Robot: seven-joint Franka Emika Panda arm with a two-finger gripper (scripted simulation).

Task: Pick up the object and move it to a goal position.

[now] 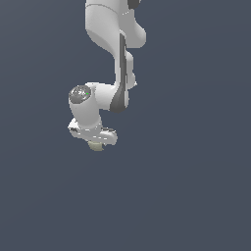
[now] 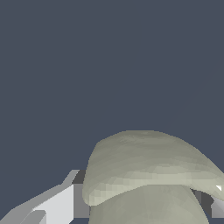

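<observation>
My end effector (image 1: 96, 142) points downward at the end of my bent white arm (image 1: 105, 59), and the object (image 1: 97, 145), a pale yellowish-beige lump, sits right beneath it between my fingers (image 2: 52, 203). In the wrist view the object (image 2: 148, 175) fills the space between them, so I am pinching it on both sides.

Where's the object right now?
In the exterior view, the object sits left of centre, directly beneath the white end effector; the wrist view shows it between the fingers.
</observation>
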